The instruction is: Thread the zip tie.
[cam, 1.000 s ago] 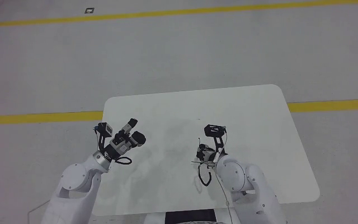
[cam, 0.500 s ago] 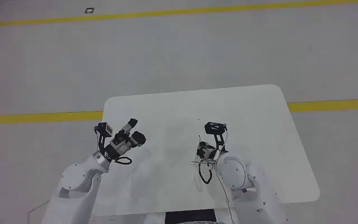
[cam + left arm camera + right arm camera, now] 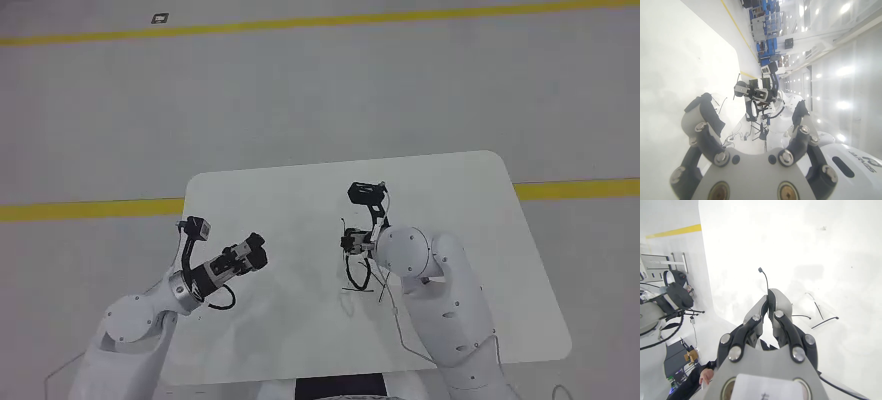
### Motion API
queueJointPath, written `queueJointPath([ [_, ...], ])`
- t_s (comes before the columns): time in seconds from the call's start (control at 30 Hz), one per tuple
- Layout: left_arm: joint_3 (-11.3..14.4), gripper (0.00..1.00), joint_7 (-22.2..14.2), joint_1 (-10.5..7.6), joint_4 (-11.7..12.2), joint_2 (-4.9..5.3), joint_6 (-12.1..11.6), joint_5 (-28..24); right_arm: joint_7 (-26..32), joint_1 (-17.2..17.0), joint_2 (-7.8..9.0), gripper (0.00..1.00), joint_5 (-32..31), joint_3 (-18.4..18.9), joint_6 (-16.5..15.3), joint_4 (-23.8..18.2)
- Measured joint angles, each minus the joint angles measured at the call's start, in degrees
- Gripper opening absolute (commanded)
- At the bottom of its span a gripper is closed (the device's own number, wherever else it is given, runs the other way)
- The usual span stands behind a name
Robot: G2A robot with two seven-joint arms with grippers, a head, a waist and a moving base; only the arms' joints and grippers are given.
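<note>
A thin black zip tie (image 3: 766, 280) sticks out past the fingertips of my right gripper (image 3: 768, 296), which is shut on it, its small square head at the far end. In the top view the right gripper (image 3: 346, 241) hangs over the middle of the white table (image 3: 450, 190). From the left wrist, that zip tie (image 3: 738, 81) stands roughly upright in the far gripper. My left gripper (image 3: 753, 108) is open with nothing between its fingers, and sits at the table's left side (image 3: 258, 252), facing the right gripper.
Several loose black zip ties (image 3: 821, 315) lie on the table on a clear wrapper, just nearer the robot than the right gripper; the top view shows these loose ties (image 3: 357, 287) too. The table's far half is bare.
The right arm has risen and moved away from the robot, carrying a zip tie off the loose pile. The left gripper has turned and shifted right, toward the right gripper.
</note>
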Motion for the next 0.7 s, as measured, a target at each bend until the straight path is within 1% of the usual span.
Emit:
queueJointPath([
  [0.27, -0.1, 1.0, -0.05, -0.02, 0.04, 0.02, -0.11, 0.16, -0.06, -0.1, 0.06, 0.0, -0.04, -0.02, 0.0, -0.08],
  [0.33, -0.08, 1.0, -0.03, -0.03, 0.04, 0.02, -0.1, 0.17, -1.03, -0.49, 0.05, 0.0, 0.26, 0.2, 0.0, 0.35],
  [0.37, 0.13, 1.0, 0.21, -0.13, 0.03, 0.01, 0.01, 0.29, -2.01, -0.76, 0.02, 0.0, 0.62, 0.5, 0.0, 0.61],
  [0.47, 2.04, 1.0, 1.69, -0.83, 0.34, -0.13, 0.79, 0.04, -4.9, -1.45, -0.59, 0.0, 3.03, 2.81, 0.0, 1.14],
  [0.57, 3.66, 1.0, 3.59, -0.97, 1.53, -0.29, 2.62, -1.65, -7.26, -1.86, -1.95, 0.0, 5.03, 5.29, 0.0, 2.01],
  [0.6, 4.23, 1.0, 4.68, -0.78, 2.16, -0.39, 3.9, -2.93, -8.0, -1.94, -2.64, 0.0, 5.33, 5.79, 0.0, 2.47],
  [0.67, 4.97, 1.0, 6.32, -0.51, 2.9, -0.46, 5.8, -3.51, -9.06, -2.03, -3.74, 0.0, 5.12, 6.27, 0.0, 3.26],
  [0.7, 5.5, 1.0, 7.76, -0.22, 3.43, -0.57, 7.16, -4.13, -9.63, -2.12, -4.55, 0.0, 5.02, 6.51, 0.0, 3.85],
])
